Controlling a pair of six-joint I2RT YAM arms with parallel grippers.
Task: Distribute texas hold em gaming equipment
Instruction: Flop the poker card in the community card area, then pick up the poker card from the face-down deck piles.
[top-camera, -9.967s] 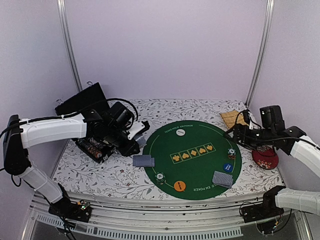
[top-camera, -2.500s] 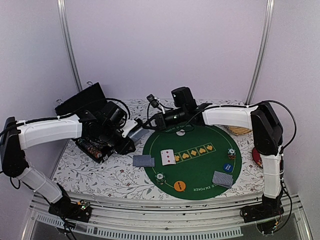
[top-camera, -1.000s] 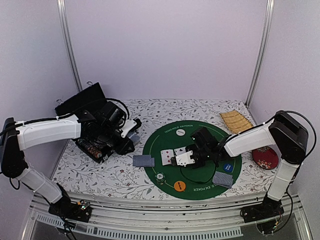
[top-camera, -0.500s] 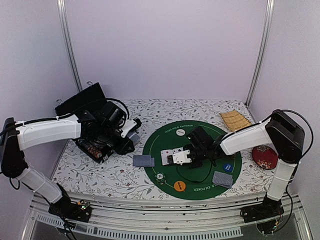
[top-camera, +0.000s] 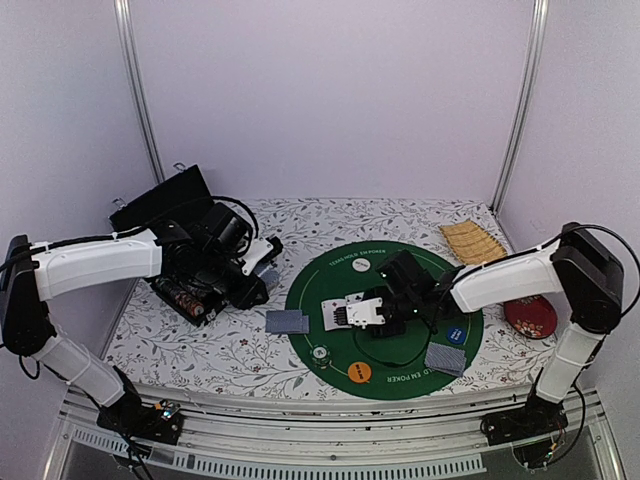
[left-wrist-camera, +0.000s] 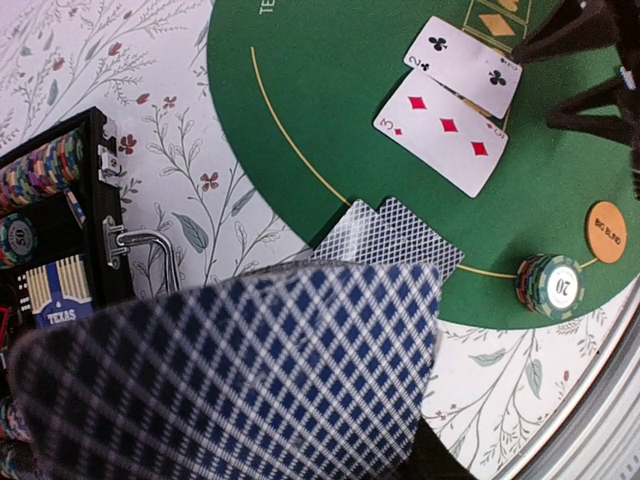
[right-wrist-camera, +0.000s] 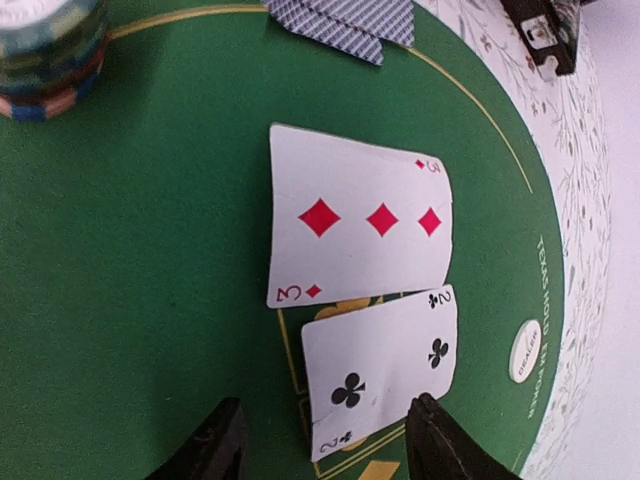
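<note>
On the round green poker mat (top-camera: 400, 350) two cards lie face up. They are a three of diamonds (right-wrist-camera: 360, 225) (left-wrist-camera: 445, 130) and a two of clubs (right-wrist-camera: 385, 365) (left-wrist-camera: 468, 72). My right gripper (right-wrist-camera: 325, 450) (top-camera: 378, 310) hovers low over the two of clubs, open, a finger on each side and nothing held. My left gripper (top-camera: 258, 262) stays by the black case, shut on a blue-checked deck of cards (left-wrist-camera: 240, 380) that hides its jaws. Face-down pairs (top-camera: 287, 321) (top-camera: 446, 357), a chip stack (top-camera: 320, 353) (left-wrist-camera: 550, 285), and an orange disc (top-camera: 360, 372) and a white disc (top-camera: 360, 266) rest on or near the mat.
An open black chip case (top-camera: 185, 290) (left-wrist-camera: 50, 250) sits at the left under my left arm. A red round cushion (top-camera: 530, 315) and a tan slatted mat (top-camera: 472, 240) lie at the right edge. Metal posts stand at the back corners.
My right gripper has opened and let go of the two of clubs, which now lies flat beside the three of diamonds. The left arm has not moved.
</note>
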